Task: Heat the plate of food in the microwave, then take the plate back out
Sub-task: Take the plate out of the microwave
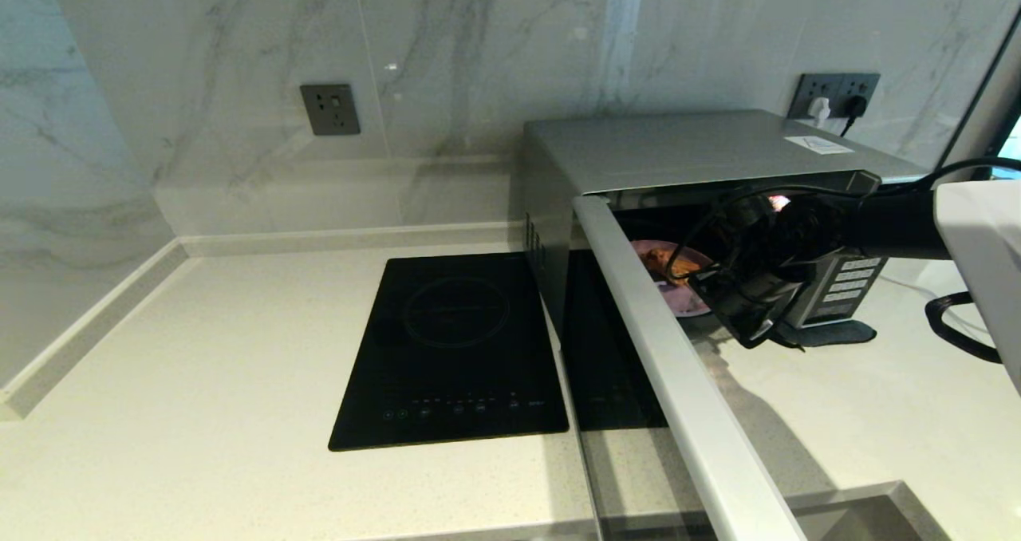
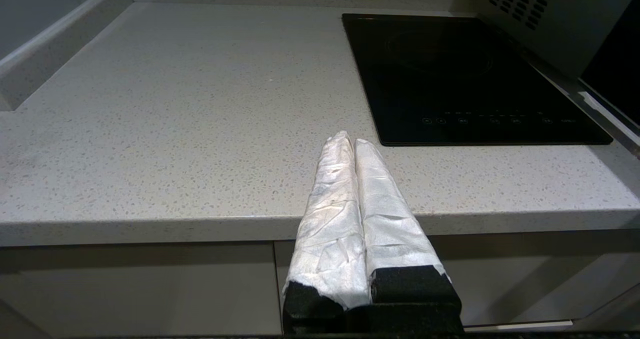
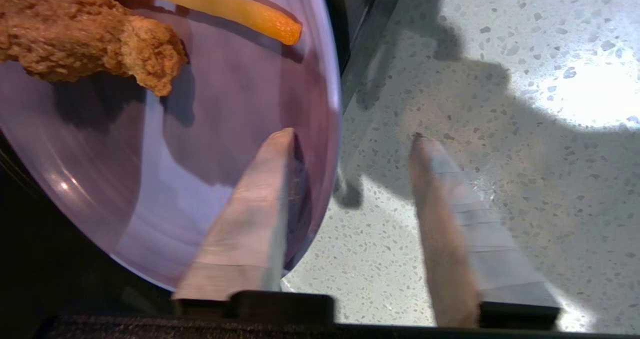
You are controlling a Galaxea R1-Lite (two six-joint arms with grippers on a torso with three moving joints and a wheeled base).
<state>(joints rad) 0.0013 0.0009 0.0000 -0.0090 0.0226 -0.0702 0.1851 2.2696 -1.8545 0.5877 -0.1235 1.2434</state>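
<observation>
The silver-grey microwave (image 1: 678, 146) stands at the back right with its door (image 1: 662, 349) swung wide open toward me. The lilac plate (image 1: 678, 298) sits in the microwave's mouth, carrying a golden-brown fried piece (image 3: 75, 44) and an orange stick (image 3: 225, 4). Its near rim juts out over the speckled counter. My right gripper (image 3: 352, 135) is open at that rim: one finger (image 3: 250, 214) lies over the plate (image 3: 200, 154), the other (image 3: 450, 219) hangs beyond the rim above the counter. My left gripper (image 2: 350, 140) is shut on nothing, parked at the counter's front edge.
A flat black induction hob (image 1: 455, 349) lies left of the microwave. The button panel (image 1: 849, 282) sits just behind my right wrist. Marble walls close the back and left, with sockets (image 1: 329, 108) and plugged cables (image 1: 833, 102).
</observation>
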